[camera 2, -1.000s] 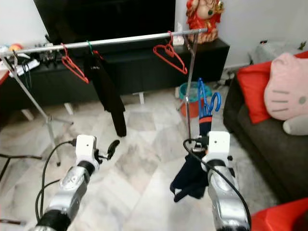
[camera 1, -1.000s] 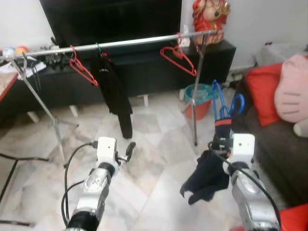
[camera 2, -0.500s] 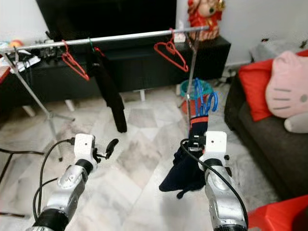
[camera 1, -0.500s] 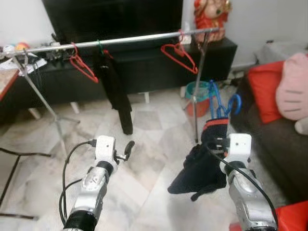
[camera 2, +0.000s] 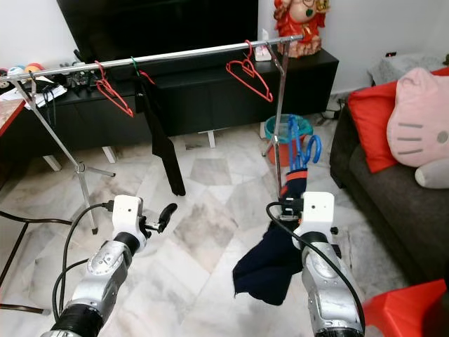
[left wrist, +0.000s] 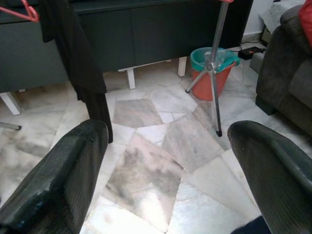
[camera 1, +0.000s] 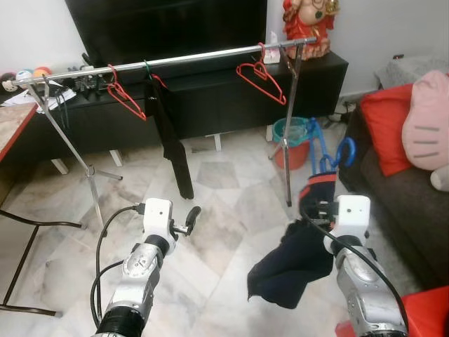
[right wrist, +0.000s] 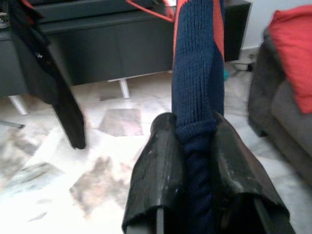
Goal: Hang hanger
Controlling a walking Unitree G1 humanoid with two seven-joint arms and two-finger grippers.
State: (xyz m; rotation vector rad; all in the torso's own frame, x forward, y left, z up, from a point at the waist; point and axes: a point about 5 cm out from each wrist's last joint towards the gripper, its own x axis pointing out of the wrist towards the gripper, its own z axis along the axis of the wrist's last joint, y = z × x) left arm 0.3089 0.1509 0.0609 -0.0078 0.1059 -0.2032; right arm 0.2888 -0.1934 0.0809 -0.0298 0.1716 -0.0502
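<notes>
1. A silver garment rail (camera 1: pixel 175 62) on tripod legs crosses the room in front of a long black TV cabinet (camera 1: pixel 210 98).
2. On the rail's left part hangs a bare red hanger (camera 1: pixel 125 98); just beside it a black garment (camera 1: pixel 172 144) hangs from a green hook, its hem close to the marble floor (camera 1: pixel 210 210).
3. The left tool (camera 1: pixel 191 213) is held low over the floor, well short of the rail, its two black fingers (left wrist: pixel 58 175) spread wide with nothing between them.
4. Further along the rail, near its right upright, hangs a second red hanger (camera 1: pixel 261 78).
5. Behind that upright stands an orange bucket (camera 1: pixel 291 144) with a teal liner.
6. The right tool (right wrist: pixel 192 146) is pressed together on a navy knitted garment with a red-orange band (camera 1: pixel 295 256), which droops below the arm; blue hanger (camera 1: pixel 330 151) loops rise just above the pinch, well below the rail.
7. At the right stands a dark sofa (camera 1: pixel 403 210) with a red cushion (camera 1: pixel 384 126) and a pink plush (camera 1: pixel 426 130).
</notes>
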